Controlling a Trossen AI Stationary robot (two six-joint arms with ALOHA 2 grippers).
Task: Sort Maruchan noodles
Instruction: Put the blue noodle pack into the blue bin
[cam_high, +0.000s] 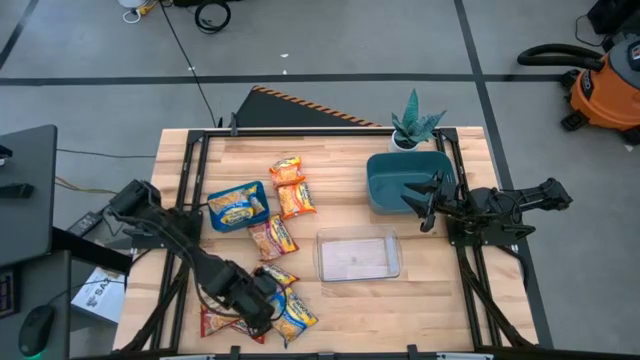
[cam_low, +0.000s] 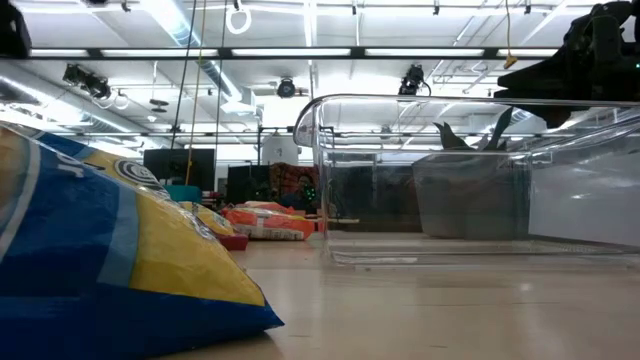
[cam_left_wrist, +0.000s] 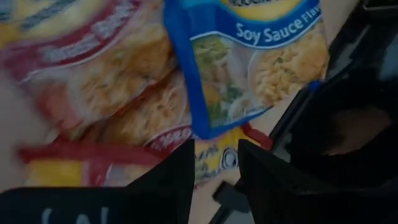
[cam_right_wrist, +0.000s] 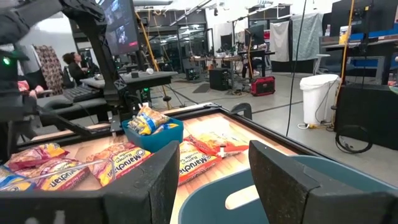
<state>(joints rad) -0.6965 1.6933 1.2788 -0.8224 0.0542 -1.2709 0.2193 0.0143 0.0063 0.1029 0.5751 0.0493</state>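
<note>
Down at seven o'clock on the table (cam_high: 420, 300), the left gripper (cam_high: 262, 300), fingers (cam_left_wrist: 168, 180) spread, hovers over overlapping Maruchan noodles (cam_high: 285, 315); it could pinch two packets together, apparently stacked. Right gripper (cam_high: 428, 205), fingers parted, waits over the teal bin (cam_high: 385, 170) at three o'clock.

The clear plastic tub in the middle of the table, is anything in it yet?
Empty. The clear tub shows only bare wood through its bottom; no noodle packets lie inside.

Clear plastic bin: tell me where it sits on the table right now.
In the high view, the clear rectangular plastic bin sits near the table's middle, slightly toward the right arm's side, just in front of the teal plastic tub, with scattered yellow noodle packets to its left.
</note>
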